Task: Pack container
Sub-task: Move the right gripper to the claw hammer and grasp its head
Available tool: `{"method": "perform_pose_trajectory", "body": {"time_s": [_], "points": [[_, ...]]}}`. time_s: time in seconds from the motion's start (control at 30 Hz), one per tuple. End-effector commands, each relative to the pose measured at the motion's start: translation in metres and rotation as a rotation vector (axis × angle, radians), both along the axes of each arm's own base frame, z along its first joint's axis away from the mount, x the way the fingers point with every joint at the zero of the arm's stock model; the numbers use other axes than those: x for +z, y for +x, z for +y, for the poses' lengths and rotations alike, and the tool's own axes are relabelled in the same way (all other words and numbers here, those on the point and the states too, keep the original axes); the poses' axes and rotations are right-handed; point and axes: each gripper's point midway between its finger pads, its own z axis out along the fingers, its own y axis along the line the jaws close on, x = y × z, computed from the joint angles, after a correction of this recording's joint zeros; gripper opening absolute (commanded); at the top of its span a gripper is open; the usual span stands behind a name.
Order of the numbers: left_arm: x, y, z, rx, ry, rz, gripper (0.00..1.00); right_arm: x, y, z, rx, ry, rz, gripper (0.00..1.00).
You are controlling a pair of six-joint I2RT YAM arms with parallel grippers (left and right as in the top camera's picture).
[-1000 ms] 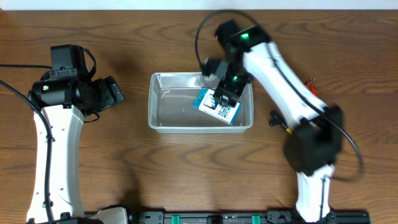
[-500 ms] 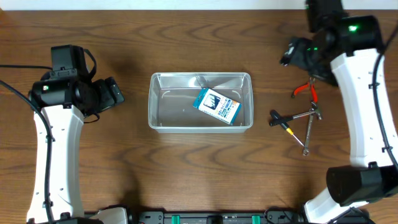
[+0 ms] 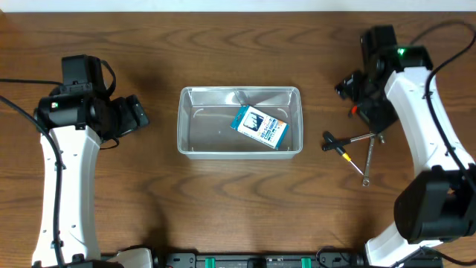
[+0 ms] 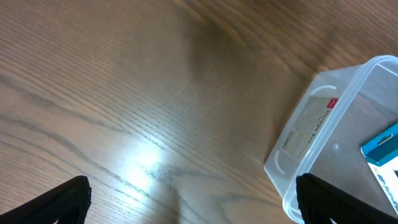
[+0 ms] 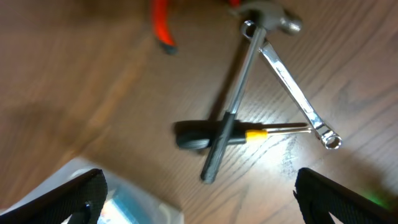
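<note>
Container [image 3: 181,126] sits mid-table between arms, long side running left to right. Blue-and-white box [image 3: 260,127] lies askew in right half. Container looks light, thin-walled, slick clear plastic; likely flexes if squeezed, skids if bumped. Best hold: rimmed edge at short end, or leave in place and drop tools in. Right gripper [image 5: 200,186] hovers over hammer [image 5: 239,87], wrench [image 5: 295,93], screwdriver [image 5: 252,133]; jaws spread, empty. Left gripper [image 4: 196,193] hangs off container's left end, jaws wide, nothing held.

On the wooden table [image 3: 223,208] a hammer [image 5: 239,87] lies across a yellow-and-black screwdriver [image 5: 255,132]; a wrench [image 5: 292,87] slants from its head; red pliers [image 5: 163,28] lie near; a blue-and-white box [image 3: 260,128] sits well apart.
</note>
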Motion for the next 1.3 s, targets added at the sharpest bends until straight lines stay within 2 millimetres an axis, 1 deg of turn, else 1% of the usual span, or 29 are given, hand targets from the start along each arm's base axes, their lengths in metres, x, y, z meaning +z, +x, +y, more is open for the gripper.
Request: {"method": "perform_pose_trajectory", "body": {"time_s": [0.0,0.1,0.27,0.5,0.63,0.83,1.07,1.27], "points": [[0.003,-0.002,0.003,0.002,0.015,0.004,0.98,-0.026,-0.009,-0.002,-0.053,0.046,0.038,0.99],[0.002,-0.006,0.002,0.002,0.012,0.019,0.98,-0.040,-0.010,-0.007,-0.056,0.048,0.033,0.99],[0.001,-0.008,0.002,0.002,0.011,0.027,0.98,-0.055,-0.013,-0.014,-0.055,0.046,0.032,0.99],[0.001,-0.009,0.002,0.002,0.010,0.036,0.98,-0.081,-0.021,-0.015,-0.054,0.043,0.033,0.99],[0.000,-0.012,0.002,0.002,0.009,0.044,0.98,-0.093,-0.019,-0.015,-0.050,0.042,0.007,0.97],[-0.001,-0.016,0.001,0.002,0.006,0.061,0.98,-0.100,-0.014,-0.022,-0.053,0.008,-0.030,0.96],[-0.001,-0.016,0.001,0.002,0.006,0.064,0.98,-0.104,-0.009,-0.029,-0.058,-0.034,-0.057,0.94],[-0.001,-0.016,0.001,0.002,0.006,0.064,0.98,-0.112,-0.013,-0.033,-0.061,-0.058,-0.031,0.90]]}}
